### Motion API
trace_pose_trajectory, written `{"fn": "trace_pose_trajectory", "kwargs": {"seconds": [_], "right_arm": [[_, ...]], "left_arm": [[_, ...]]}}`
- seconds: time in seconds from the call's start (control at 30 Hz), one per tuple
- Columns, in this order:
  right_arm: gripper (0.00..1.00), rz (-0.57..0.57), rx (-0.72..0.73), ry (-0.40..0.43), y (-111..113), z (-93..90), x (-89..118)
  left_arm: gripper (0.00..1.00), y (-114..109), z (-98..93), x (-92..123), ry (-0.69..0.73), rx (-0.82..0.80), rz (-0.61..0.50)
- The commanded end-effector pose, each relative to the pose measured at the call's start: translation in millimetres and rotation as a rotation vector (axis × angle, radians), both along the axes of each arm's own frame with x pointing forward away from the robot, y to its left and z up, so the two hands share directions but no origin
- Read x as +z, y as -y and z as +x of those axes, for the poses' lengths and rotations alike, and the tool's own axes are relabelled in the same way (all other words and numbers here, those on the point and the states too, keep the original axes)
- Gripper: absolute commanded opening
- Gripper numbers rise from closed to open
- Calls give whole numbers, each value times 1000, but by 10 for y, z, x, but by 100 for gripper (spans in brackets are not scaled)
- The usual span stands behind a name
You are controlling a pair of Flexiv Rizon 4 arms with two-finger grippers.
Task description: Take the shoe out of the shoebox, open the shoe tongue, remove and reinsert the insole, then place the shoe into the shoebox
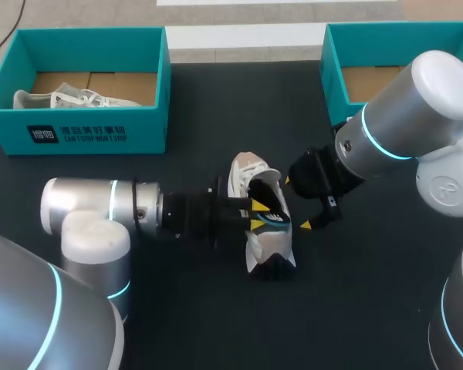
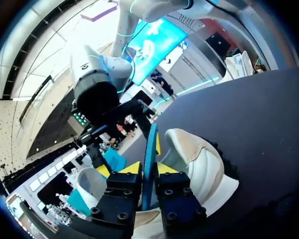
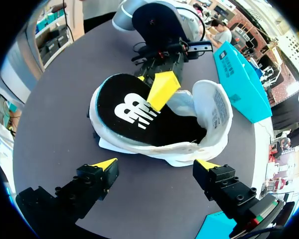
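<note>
The shoe [image 1: 264, 223] stands upright on the bench [image 1: 370, 301]; left pincer [image 1: 256, 214] is closing on the insole [image 2: 149, 149], right pincer [image 3: 154, 165] spread wide beside it. With nothing pinning the shoe, the insole may drag it or buckle.

- The shoe [image 1: 264, 245] is seen in white and cream, with a beige heel lining.
- The insole [image 3: 139, 117] is shown black with a white emblem and a teal edge.
- The left shoebox [image 1: 85, 127] and right shoebox [image 1: 333, 73] are coloured teal outside and cardboard brown inside; white print is borne on the left one.
- The table [image 1: 216, 331] is covered in dark grey.
- The left gripper [image 1: 257, 214] and right gripper [image 3: 154, 164] are finished black, tipped bright yellow.
- The left arm [image 1: 85, 208] and right arm [image 1: 401, 123] are finished silver-white, ringed with cyan light.
</note>
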State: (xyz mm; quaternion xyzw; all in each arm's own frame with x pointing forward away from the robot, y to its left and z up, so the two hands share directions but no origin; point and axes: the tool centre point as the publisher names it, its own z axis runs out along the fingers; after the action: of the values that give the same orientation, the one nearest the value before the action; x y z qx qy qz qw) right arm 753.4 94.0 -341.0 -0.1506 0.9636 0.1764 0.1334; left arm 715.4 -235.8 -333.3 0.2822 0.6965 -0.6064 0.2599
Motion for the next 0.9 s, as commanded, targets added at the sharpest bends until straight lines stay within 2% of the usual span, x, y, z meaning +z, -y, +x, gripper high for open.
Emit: {"fn": "trace_pose_trajectory", "kwargs": {"seconds": [0.03, 0.17, 0.23, 0.3, 0.57, 0.73, 0.9], "right_arm": [[100, -1, 0, 2, -5, -4, -11], [100, -1, 0, 2, -5, -4, -11], [100, -1, 0, 2, -5, -4, -11], [100, -1, 0, 2, -5, -4, -11], [100, -1, 0, 2, -5, -4, -11], [100, -1, 0, 2, -5, -4, -11], [100, -1, 0, 2, -5, -4, -11]], "left_arm": [[15, -125, -152, 51, 9, 16, -19], [14, -128, -205, 108, 16, 13, -35], [10, -114, -213, 108, 18, 11, -36], [0, -91, -200, 68, 13, 9, -34], [0, 18, -36, -74, 15, -1, 0], [0, 24, 132, -114, 55, 14, 16], [0, 20, 202, -158, 69, 21, 36]]}}
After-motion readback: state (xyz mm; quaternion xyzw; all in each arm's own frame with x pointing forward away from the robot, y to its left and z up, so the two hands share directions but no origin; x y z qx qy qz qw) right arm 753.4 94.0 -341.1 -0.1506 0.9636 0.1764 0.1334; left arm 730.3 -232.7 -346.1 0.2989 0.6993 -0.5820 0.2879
